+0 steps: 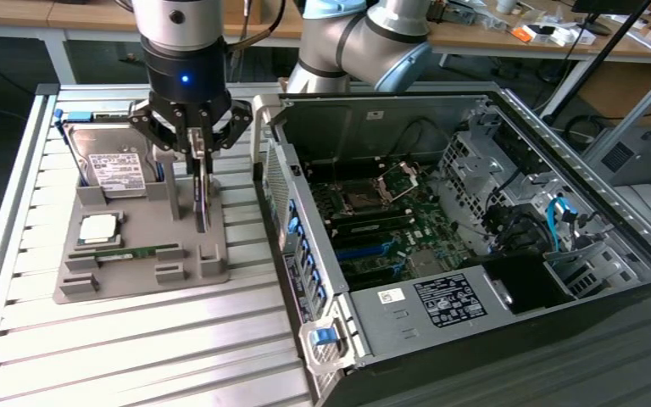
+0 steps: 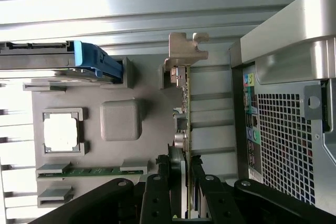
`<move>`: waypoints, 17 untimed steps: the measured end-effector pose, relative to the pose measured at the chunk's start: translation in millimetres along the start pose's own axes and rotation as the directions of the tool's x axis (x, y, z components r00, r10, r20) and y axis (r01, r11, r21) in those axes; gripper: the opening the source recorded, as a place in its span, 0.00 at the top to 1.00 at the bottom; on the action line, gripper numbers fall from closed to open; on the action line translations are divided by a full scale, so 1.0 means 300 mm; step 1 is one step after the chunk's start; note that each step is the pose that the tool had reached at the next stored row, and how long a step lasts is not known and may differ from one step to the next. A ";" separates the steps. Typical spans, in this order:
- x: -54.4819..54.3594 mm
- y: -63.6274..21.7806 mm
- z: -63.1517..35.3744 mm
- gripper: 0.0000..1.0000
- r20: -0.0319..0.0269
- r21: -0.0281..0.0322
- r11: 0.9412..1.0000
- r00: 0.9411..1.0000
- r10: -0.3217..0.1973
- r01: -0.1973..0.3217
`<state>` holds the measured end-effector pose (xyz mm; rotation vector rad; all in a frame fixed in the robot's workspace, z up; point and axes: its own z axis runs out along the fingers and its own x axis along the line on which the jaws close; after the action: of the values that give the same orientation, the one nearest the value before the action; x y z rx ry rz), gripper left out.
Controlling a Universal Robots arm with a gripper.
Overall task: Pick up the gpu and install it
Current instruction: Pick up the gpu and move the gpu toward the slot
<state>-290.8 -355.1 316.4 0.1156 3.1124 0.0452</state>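
The gpu is a thin green card seen edge-on, standing upright over the grey holder tray at the exterior view's left. My gripper comes straight down onto its top edge, fingers shut on the card from both sides. In the wrist view the gpu runs away from my gripper, its silver end bracket at the far end. The black fingers press on either face. I cannot tell whether the card's lower edge touches the tray.
The tray also holds a hard drive in a blue-ended frame, a CPU and a RAM stick. The open computer case lies at the exterior view's right, its motherboard facing up. The case's rear wall is close beside the gpu.
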 end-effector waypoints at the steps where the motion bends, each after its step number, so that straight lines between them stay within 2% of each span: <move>1: 0.000 0.000 -0.001 0.73 0.000 0.000 1.000 1.000 0.000 0.000; 17: 0.000 0.000 -0.014 0.73 0.000 0.000 1.000 1.000 0.000 0.000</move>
<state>-290.7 -355.1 320.6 0.1156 3.1124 0.0453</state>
